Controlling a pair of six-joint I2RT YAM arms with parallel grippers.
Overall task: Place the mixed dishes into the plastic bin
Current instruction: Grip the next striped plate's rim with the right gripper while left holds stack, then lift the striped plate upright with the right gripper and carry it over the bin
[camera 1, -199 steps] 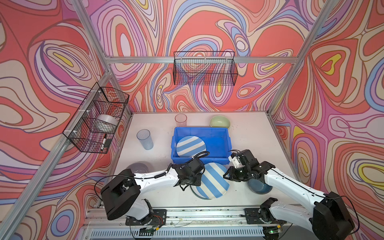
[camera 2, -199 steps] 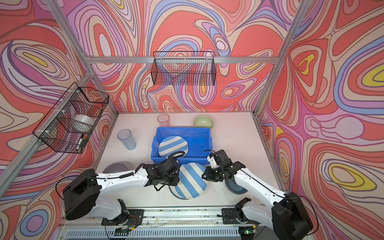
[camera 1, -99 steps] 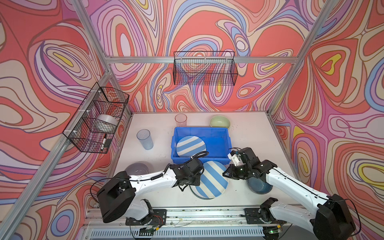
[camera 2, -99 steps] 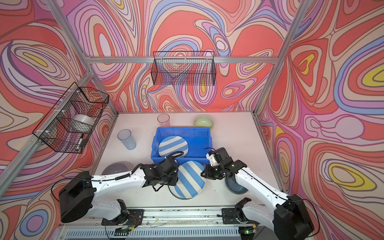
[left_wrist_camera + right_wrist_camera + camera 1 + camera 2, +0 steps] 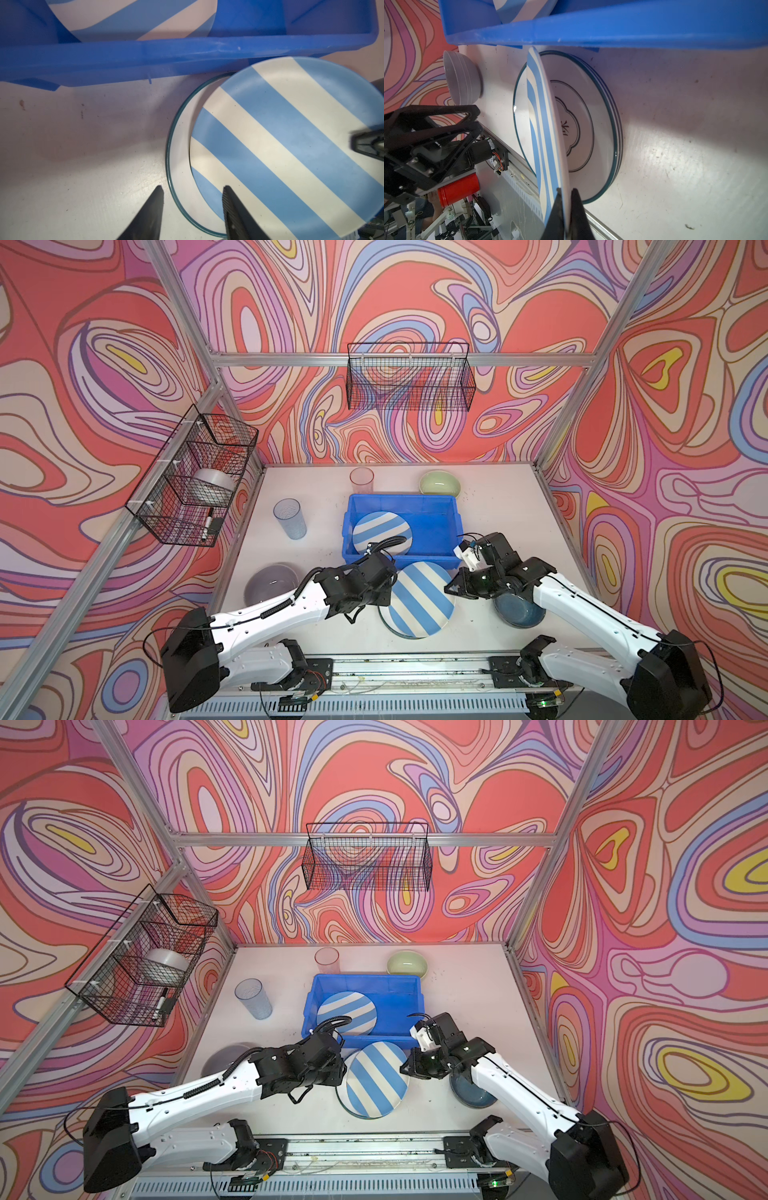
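two striped plates (image 5: 381, 531) (image 5: 422, 601), three bowls (image 5: 440, 483) (image 5: 270, 583) (image 5: 519, 610), two tumblers (image 5: 289, 518) (image 5: 361, 480)

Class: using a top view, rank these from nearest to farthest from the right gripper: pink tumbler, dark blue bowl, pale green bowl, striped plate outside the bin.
From the right gripper:
1. striped plate, pinched at its rim.
2. dark blue bowl, front right, under that arm.
3. pale green bowl, at the back.
4. pink tumbler, at the back, further left.

Pretty clearly a robotics lab test cell, not anyone's kitchen. Silver aluminium extrusion bars (image 5: 291, 360) frame a booth with wild swirly red, pink and purple printed wall panels (image 5: 104, 364). Two white-and-black robot arms, left arm (image 5: 282, 610) and right arm (image 5: 582, 610), are bolted to a metal mounting rail (image 5: 407, 668) at the front edge of the white table (image 5: 498, 510). Black wire mesh baskets (image 5: 409, 381) hang off the frame.
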